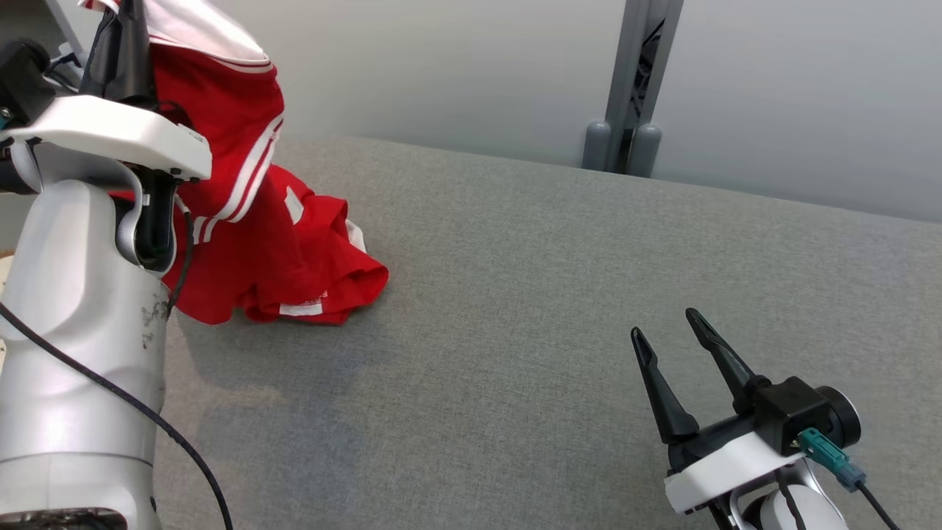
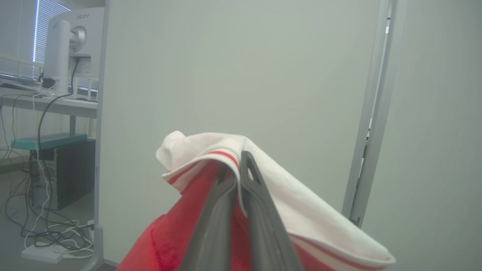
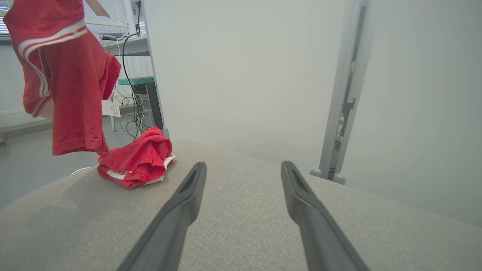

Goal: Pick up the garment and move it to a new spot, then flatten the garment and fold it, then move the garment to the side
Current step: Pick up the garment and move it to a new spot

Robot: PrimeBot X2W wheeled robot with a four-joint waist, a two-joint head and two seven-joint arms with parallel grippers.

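The garment [image 1: 243,221] is red with white stripes and white trim. It hangs from the upper left of the head view, and its lower part lies bunched on the grey table [image 1: 559,294]. My left gripper [image 2: 235,167] is shut on the garment [image 2: 263,203], pinching its white edge high above the table. The right wrist view shows the garment [image 3: 71,82] dangling at the far left, its hem heaped on the table. My right gripper [image 1: 666,324] stands open low over the table's near right, far from the cloth, with nothing between its fingers [image 3: 188,192].
A pale partition wall with a grey post [image 1: 633,81] runs behind the table. Beyond the table's left edge are a desk with a monitor [image 2: 71,45], a dark cabinet and loose cables [image 2: 49,226] on the floor.
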